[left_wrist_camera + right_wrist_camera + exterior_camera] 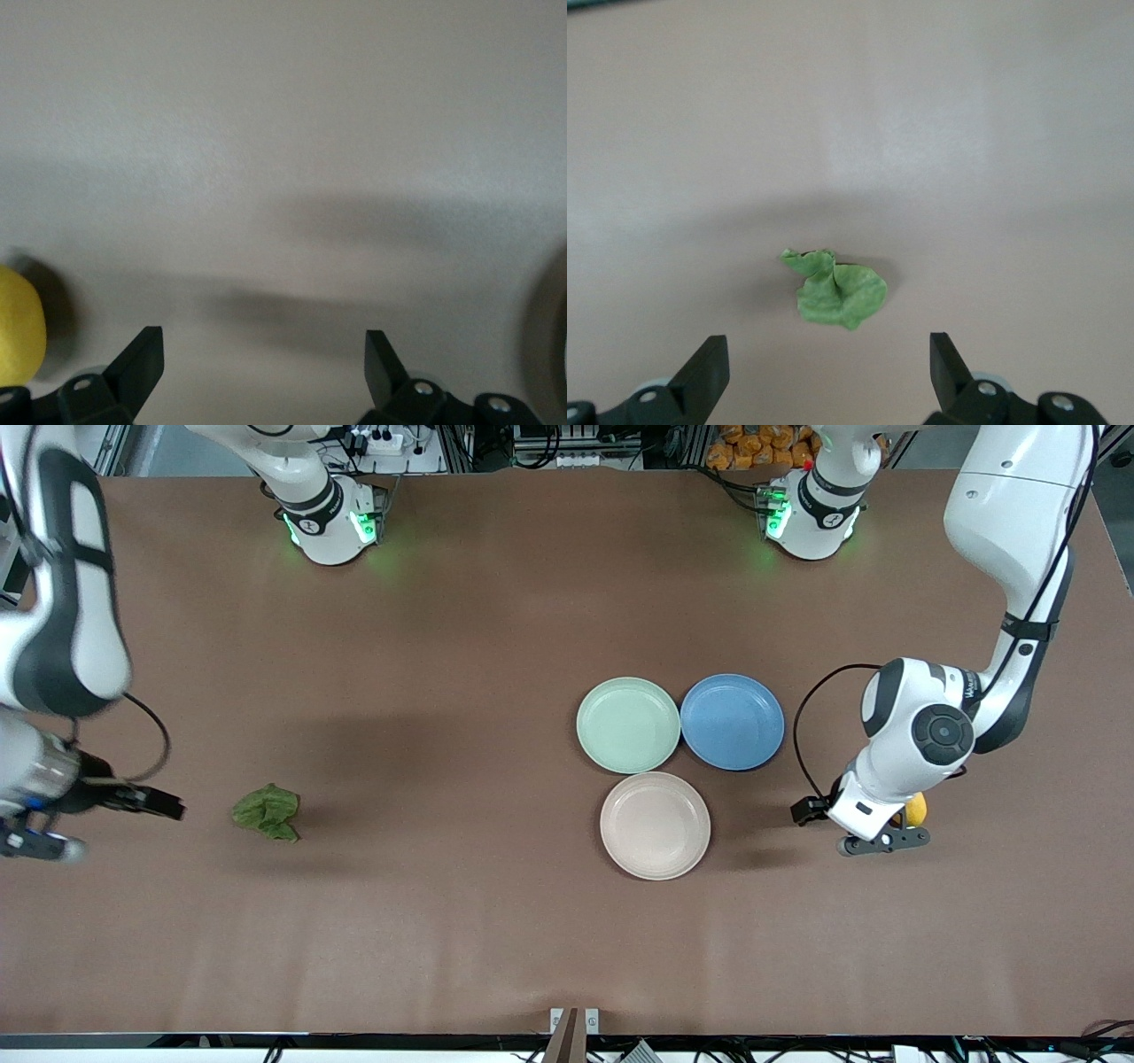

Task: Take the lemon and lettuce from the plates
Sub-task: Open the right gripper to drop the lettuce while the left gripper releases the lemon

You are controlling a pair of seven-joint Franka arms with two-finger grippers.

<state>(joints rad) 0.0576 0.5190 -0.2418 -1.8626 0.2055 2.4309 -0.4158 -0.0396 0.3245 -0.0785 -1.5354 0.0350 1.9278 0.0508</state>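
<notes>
We see all three plates (628,724) bare; the lettuce (267,812) and lemon (915,809) rest on the desk (443,646) beside the spread right hand (133,802) and left hand (864,828).

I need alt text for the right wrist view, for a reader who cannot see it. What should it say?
A crumpled green lettuce leaf lies alone on the brown table, not held by anything. The right gripper is open, and its two dark fingers stand wide apart at the edge of the picture, clear of the leaf.
</notes>
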